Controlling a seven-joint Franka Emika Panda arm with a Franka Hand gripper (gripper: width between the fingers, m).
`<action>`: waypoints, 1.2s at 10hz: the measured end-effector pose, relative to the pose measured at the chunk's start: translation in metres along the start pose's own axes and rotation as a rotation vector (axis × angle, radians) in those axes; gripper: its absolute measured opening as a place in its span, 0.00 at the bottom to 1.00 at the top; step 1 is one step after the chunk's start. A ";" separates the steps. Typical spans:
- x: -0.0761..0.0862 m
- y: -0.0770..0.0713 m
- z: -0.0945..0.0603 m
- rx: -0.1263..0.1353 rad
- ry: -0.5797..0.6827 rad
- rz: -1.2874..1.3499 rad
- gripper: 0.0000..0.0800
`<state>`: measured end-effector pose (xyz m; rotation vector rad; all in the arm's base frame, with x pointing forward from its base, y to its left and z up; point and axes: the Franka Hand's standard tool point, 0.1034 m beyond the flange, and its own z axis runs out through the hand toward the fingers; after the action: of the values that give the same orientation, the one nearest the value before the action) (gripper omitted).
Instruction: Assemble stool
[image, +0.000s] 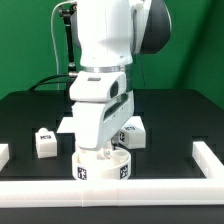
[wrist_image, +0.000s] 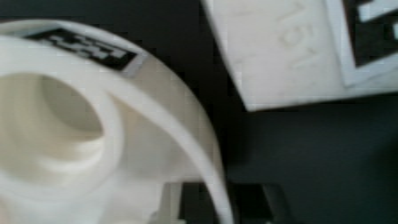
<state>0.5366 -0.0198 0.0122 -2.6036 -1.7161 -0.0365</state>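
**1. End effector.** The gripper (image: 100, 153) stood low over the round disc seat (image: 103, 168), with the white arm (image: 105, 60) upright above it. In the wrist view, the seat's thin curved wall ran between the two dark fingers (wrist_image: 262, 203). The jaws were together and clamped on that wall.

**2. Seat location.** In the exterior view, the seat rested on the black table (image: 170, 125) at the 6 o'clock side of the work area. It sat just behind the front border rail (image: 110, 192). Two black-and-white tags showed on its side wall, one at 7 o'clock (image: 84, 172) and one at 5 o'clock (image: 124, 170) of the disc. The wrist view showed the seat's hollow inside and a third tag (wrist_image: 89, 45) on the rim.

**3. Legs.** One leg block (image: 43, 142) stood between 9 and 10 o'clock of the seat, well apart from it, with a tag facing the camera. A second leg block (image: 131, 133) stood between 1 and 2 o'clock of the seat. It was near the seat and partly hidden by the gripper body.

**4. Border.** A side rail (image: 208, 152) lay along the 3 o'clock edge of the table. The end of another rail (image: 3, 152) showed at the 9 o'clock edge.

**5. Unidentified part.** The wrist view showed a white tagged piece (wrist_image: 294, 50) beside the seat, with a strip of bare table between them. It was too blurred to identify.
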 end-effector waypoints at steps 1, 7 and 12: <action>0.000 0.000 0.000 0.000 0.000 0.000 0.04; 0.071 -0.008 0.002 0.007 0.024 -0.067 0.04; 0.120 -0.011 0.003 -0.003 0.041 -0.049 0.04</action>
<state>0.5738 0.0952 0.0131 -2.5436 -1.7672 -0.0930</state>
